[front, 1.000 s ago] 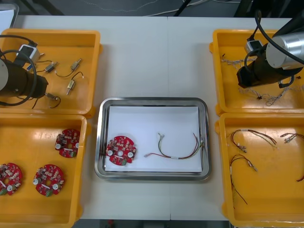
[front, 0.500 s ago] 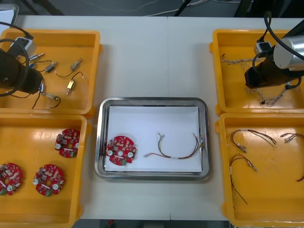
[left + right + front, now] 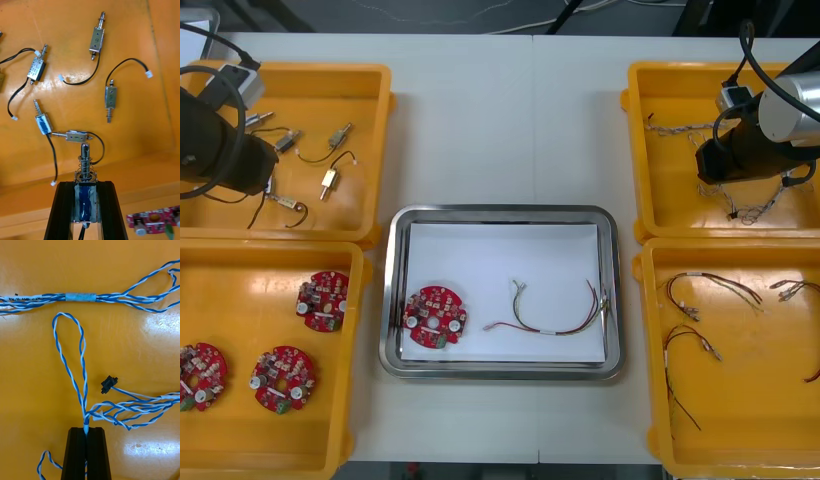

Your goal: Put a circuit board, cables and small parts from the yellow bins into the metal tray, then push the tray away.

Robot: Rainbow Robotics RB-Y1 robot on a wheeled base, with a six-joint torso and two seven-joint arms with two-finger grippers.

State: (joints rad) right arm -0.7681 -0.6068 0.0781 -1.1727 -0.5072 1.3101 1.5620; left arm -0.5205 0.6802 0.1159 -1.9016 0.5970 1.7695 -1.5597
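Observation:
In the far left yellow bin (image 3: 370, 100), my left gripper (image 3: 85, 183) is shut on a small metal part (image 3: 84, 195), blue-wrapped with a spring and pin, held above several other small metal parts (image 3: 109, 98). Over the far right yellow bin (image 3: 642, 150), my right gripper (image 3: 86, 429) is shut on a twisted blue and white cable (image 3: 71, 352), whose loop rises from the fingertips. The metal tray (image 3: 500, 213), white inside, holds a round red circuit board (image 3: 435, 317) and a red and yellow cable (image 3: 555, 320). The front view shows the left arm (image 3: 215, 155) and right arm (image 3: 755, 145).
The near left yellow bin (image 3: 350, 400) holds three red circuit boards (image 3: 321, 300). Thin cables (image 3: 710, 285) lie in the near right yellow bin (image 3: 655, 400). A second blue and white bundle (image 3: 80, 297) lies beyond my right fingers. Bare table stretches beyond the tray.
The left arm has drawn back toward the far left of its bin with the small part. The right arm has shifted right over its bin with the cable.

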